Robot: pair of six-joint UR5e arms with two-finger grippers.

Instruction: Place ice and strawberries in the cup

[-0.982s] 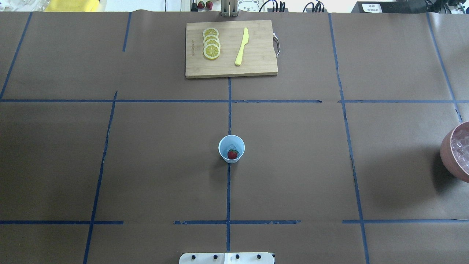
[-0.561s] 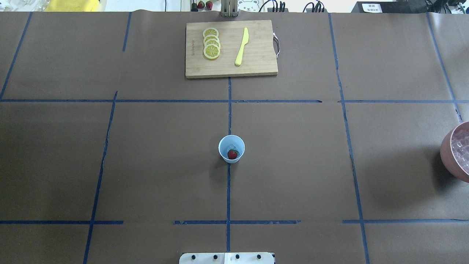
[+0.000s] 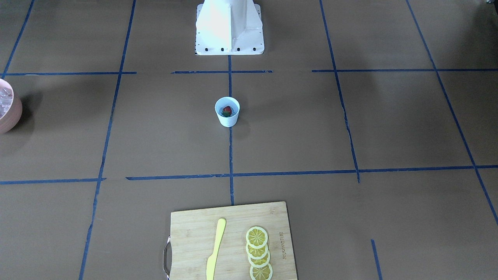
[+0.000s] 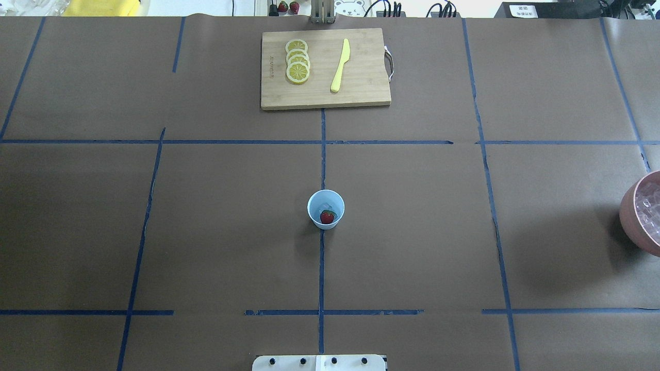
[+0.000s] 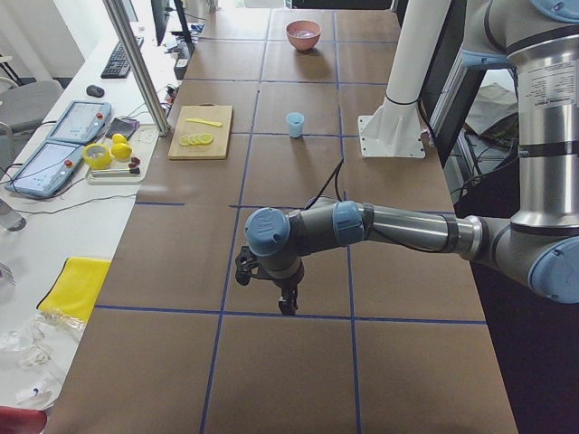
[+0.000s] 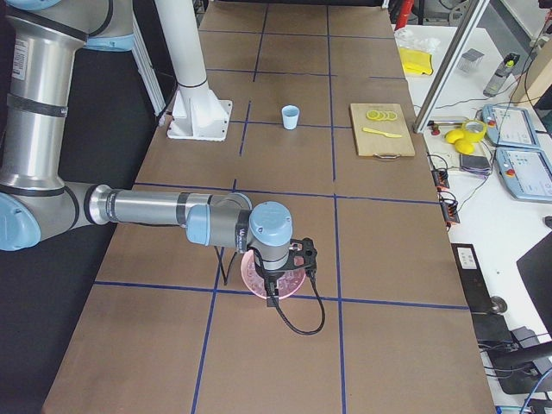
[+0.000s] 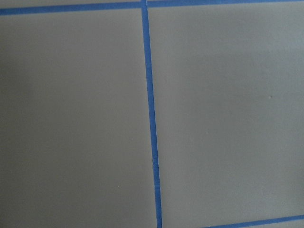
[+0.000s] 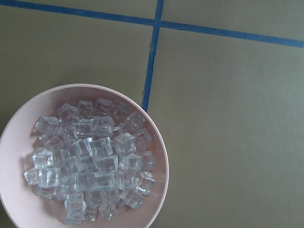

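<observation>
The pale blue cup stands upright at the table's middle, also in the front view. A red strawberry lies inside it, with a faint clear ice cube beside it. Many ice cubes fill the pink-brown bowl at the table's right edge. My right gripper hangs over that bowl, far from the cup. My left gripper hangs over bare table at the left end. Both show only in side views, so I cannot tell whether they are open or shut.
A wooden cutting board at the far middle carries lemon slices and a yellow knife. The robot base is at the near middle edge. Two spare strawberries lie beyond the far edge.
</observation>
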